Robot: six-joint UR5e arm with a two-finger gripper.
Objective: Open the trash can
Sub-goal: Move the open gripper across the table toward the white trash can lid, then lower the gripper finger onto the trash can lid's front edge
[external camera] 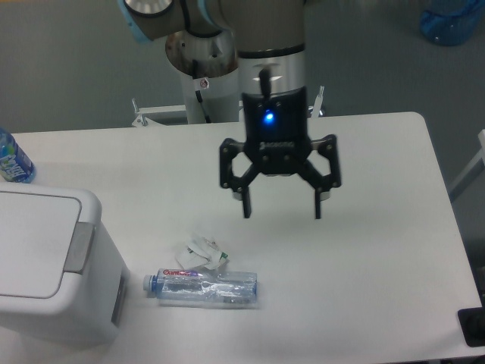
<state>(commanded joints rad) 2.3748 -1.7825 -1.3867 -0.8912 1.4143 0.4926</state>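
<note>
The hand [281, 206] hung w/ fingers spread wide, holding nothing, above the white surface [379, 250] near centre. At approx 7 o'clock from it lay a crushed clear bottle [203, 287] on its side, cap end toward 9 o'clock, w/ a crumpled wrapper [201, 252] just beside it at 12. Further out at 8 o'clock, at the surface's left edge, sat the trash can [53, 273], lid flat and shut, grey push tab [78, 246] on its right side; a blue bottle [14, 159] stood at 10 o'clock.
</note>
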